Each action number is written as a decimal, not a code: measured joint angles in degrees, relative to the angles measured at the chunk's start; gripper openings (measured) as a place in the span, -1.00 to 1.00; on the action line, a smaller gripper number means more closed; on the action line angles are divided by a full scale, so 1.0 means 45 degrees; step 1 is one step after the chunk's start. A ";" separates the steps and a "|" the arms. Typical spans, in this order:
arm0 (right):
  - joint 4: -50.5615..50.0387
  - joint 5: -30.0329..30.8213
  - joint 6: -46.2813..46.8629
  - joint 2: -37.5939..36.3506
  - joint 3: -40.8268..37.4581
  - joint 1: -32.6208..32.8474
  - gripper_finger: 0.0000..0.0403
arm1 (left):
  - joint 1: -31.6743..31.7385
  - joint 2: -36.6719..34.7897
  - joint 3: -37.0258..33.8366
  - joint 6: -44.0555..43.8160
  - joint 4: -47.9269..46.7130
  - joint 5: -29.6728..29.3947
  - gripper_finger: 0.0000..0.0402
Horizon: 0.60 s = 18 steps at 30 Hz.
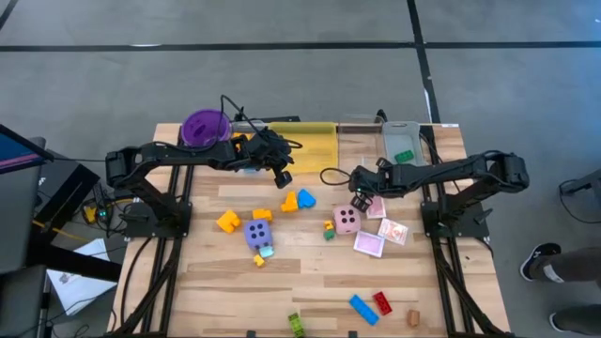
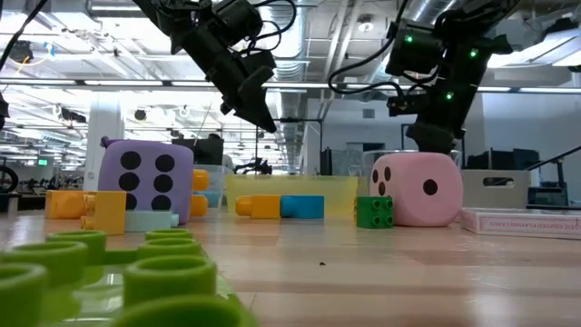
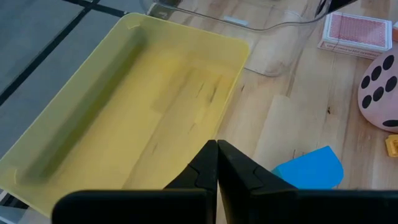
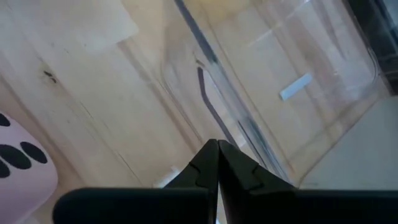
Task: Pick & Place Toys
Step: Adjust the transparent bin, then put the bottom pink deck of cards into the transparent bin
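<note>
The toys lie scattered on the wooden table (image 1: 310, 282). A purple die (image 1: 256, 232) and a yellow block (image 1: 228, 222) sit left of centre. An orange and a blue block (image 1: 299, 200) are in the middle. A pink die (image 1: 346, 220) with a small green block (image 1: 330, 234) sits beside pink cards (image 1: 369, 244). My left gripper (image 1: 282, 178) hangs shut above the table, between the yellow tray (image 3: 124, 106) and the blue block (image 3: 311, 168). My right gripper (image 1: 360, 200) is shut just beyond the pink die (image 2: 418, 186), near the clear tray (image 4: 267, 81). Nothing shows between its fingers.
A purple cup (image 1: 205, 127) stands at the far left corner. The grey tray (image 1: 402, 141) holds a green block (image 1: 404, 157). Blue (image 1: 363, 309), red (image 1: 383, 302) and green (image 1: 296, 324) blocks lie near the front edge, with bare wood between them and the dice.
</note>
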 joint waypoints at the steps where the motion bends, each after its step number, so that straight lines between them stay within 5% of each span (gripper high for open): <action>1: 0.0002 0.0031 0.0085 0.0000 0.0000 0.0076 -0.99 | 0.0000 0.0000 0.0000 0.0000 0.0000 0.0000 -1.00; 12: -0.0794 0.0553 0.0510 -0.0005 0.2146 0.2619 -1.00 | 0.0000 0.0000 -0.0005 0.0002 0.0005 -0.0005 -1.00; 18: -0.1882 0.2350 0.1947 -0.0010 0.3405 0.5118 -1.00 | 0.0000 0.0000 -0.0005 0.0005 0.0005 -0.0010 -1.00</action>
